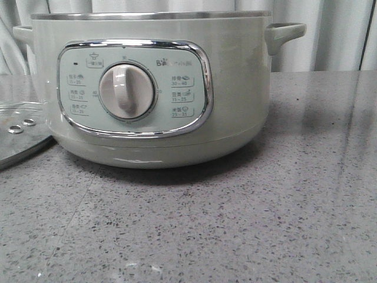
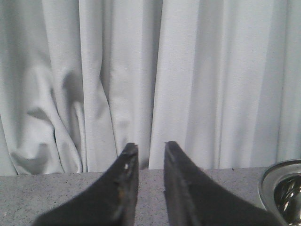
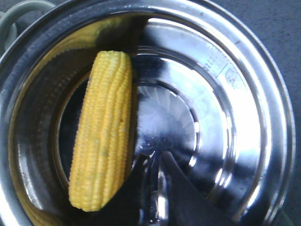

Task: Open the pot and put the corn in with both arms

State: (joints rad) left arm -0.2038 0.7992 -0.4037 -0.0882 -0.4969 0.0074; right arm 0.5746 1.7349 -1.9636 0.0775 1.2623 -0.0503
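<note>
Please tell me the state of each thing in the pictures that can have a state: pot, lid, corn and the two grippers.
pot: open, no lid on it.
glass lid: off, resting on the table beside the pot.
corn: lying inside the pot, on its steel bottom.
left gripper: slightly open, holding nothing.
right gripper: above the pot; whether it is open cannot be told.

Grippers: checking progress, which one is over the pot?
The right gripper: its camera looks down into the pot at the corn; the left gripper faces curtains.
</note>
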